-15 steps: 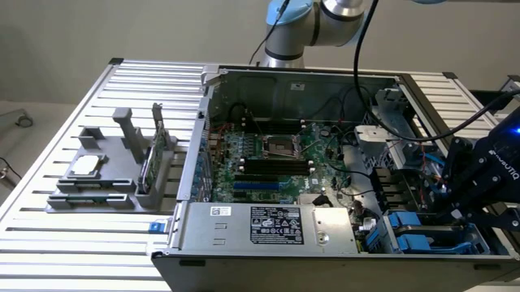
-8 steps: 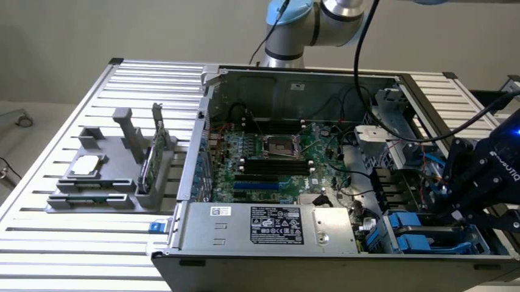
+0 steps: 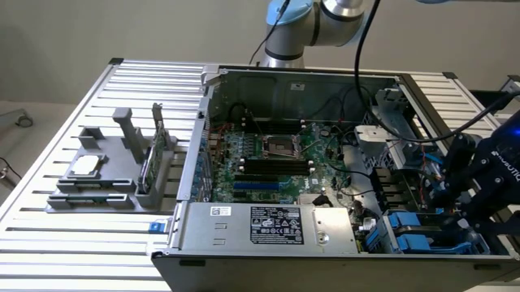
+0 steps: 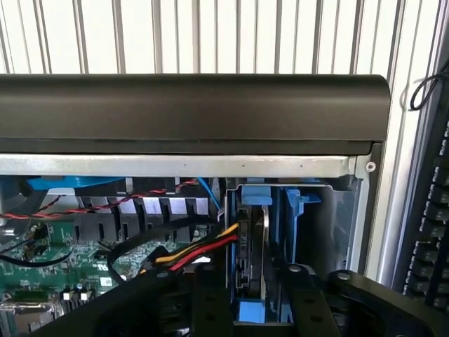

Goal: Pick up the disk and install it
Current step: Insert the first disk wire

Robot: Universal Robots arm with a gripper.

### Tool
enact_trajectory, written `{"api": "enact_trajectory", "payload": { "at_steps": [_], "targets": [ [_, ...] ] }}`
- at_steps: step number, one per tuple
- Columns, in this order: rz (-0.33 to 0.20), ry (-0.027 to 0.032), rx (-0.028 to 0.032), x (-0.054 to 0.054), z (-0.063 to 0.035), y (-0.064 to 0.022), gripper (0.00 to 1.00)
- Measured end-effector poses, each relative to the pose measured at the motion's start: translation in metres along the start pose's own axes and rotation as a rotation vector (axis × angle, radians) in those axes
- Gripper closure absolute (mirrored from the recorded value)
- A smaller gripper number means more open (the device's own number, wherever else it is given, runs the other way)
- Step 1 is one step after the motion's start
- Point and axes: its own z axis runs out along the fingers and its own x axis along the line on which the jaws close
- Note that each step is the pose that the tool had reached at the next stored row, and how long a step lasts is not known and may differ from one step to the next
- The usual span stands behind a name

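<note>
A: Where is the gripper [image 3: 475, 210] right now?

B: At the exterior view's right, low over the front corner of the open computer case [image 3: 268, 252], just above the blue drive bays [image 3: 422, 234].

A: And the disk?

B: In the wrist view the disk [image 4: 258, 242] stands on edge inside the bay, a thin silver-grey slab between blue plastic rails [image 4: 295, 210], directly ahead of the gripper [image 4: 256, 298]. It sits in the slot, next to the bundle of yellow, red and black cables [image 4: 200, 253].

A: Are the jaws clamped on it?

B: No, they are opening. The two black fingers [image 4: 309, 302] flank the blue tab at the disk's near end.

A: What else is around?

B: The green motherboard [image 3: 276, 161] lies in the middle of the case, the power supply with its label [image 3: 272, 225] along the front. On the slatted table [image 3: 49, 243] at the exterior view's left, a grey fixture [image 3: 101, 191] holds a silver chip [image 3: 87, 164] and an upright green card [image 3: 150, 167].
</note>
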Motion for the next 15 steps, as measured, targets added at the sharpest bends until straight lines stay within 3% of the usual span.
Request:
{"api": "enact_trajectory", "payload": {
  "at_steps": [2, 3, 6, 7, 12, 14, 15],
  "targets": [
    [0.0, 0.0, 0.0049, 0.0, -0.0032, -0.0005, 0.58],
    [0.0, -0.0002, 0.0073, 0.0, -0.0049, -0.0008, 0.46],
    [0.0, -0.0001, 0.015, 0.0, -0.0098, -0.0015, 0.4],
    [0.0, -0.0002, 0.018, 0.0, -0.0112, -0.0017, 0.35],
    [0.0, -0.0003, 0.0369, 0.0, -0.0181, -0.0028, 0.12],
    [0.0, -0.0003, 0.0444, 0.0, -0.022, -0.0033, 0.12],
    [0.0, -0.0004, 0.0483, 0.0, -0.0238, -0.0036, 0.05]
  ]
}}
